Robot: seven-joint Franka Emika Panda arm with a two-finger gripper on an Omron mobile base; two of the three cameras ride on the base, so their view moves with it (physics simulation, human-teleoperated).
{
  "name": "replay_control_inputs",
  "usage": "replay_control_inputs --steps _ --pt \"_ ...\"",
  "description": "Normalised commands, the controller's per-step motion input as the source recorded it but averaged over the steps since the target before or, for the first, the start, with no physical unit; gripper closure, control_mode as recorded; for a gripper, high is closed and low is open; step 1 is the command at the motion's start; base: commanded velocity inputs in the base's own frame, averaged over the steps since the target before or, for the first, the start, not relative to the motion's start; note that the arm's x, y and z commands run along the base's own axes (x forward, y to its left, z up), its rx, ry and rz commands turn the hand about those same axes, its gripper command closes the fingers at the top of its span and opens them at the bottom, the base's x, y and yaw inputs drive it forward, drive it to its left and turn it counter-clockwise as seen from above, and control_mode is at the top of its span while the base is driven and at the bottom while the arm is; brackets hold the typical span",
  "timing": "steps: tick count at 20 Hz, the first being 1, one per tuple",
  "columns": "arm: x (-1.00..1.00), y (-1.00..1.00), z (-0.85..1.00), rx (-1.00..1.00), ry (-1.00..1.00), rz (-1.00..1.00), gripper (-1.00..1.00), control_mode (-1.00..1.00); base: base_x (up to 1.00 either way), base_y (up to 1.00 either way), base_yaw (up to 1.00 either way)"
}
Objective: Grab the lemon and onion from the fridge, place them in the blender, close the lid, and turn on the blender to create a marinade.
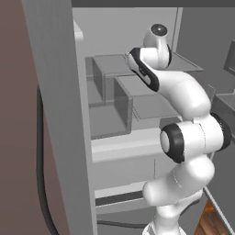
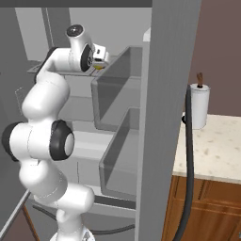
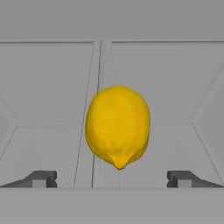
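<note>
Lemon [image 3: 118,126] rests on the fridge's pale grey shelf [image 3: 48,148], centred between the hand's [image 3: 112,178] wide-apart fingertips.

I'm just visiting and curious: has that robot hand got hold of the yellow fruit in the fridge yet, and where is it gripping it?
Nothing is held. The gripper is open, and the lemon lies beyond it, between the two fingertips, untouched.

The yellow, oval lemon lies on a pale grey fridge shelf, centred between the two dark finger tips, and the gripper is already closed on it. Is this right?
Not quite. The gripper is open: in the hand view its dark finger tips stand wide apart, clear of the yellow, oval lemon. The rest holds: the lemon lies on the pale grey fridge shelf, centred between the tips.
</note>
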Motion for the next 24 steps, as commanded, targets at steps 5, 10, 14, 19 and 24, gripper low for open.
replay_control_inputs --steps 5,10,14,19,24 --pt "0.25 -0.01 -0.03 0.0 0.0 0.0 -1.0 -1.0 0.0 0.0 0.0" --pt "0.25 -0.02 0.0 0.0 0.0 0.0 -1.0 -1.0 0.0 0.0 0.0" --pt "0.23 -0.03 -0.01 0.0 0.0 0.0 -1.0 -1.0 0.0 0.0 0.0" --pt "0.21 -0.01 -0.05 0.0 0.01 0.0 -1.0 -1.0 0.0 0.0 0.0" --pt "0.15 0.0 -0.15 0.0 0.0 0.0 -1.0 -1.0 0.0 0.0 0.0"
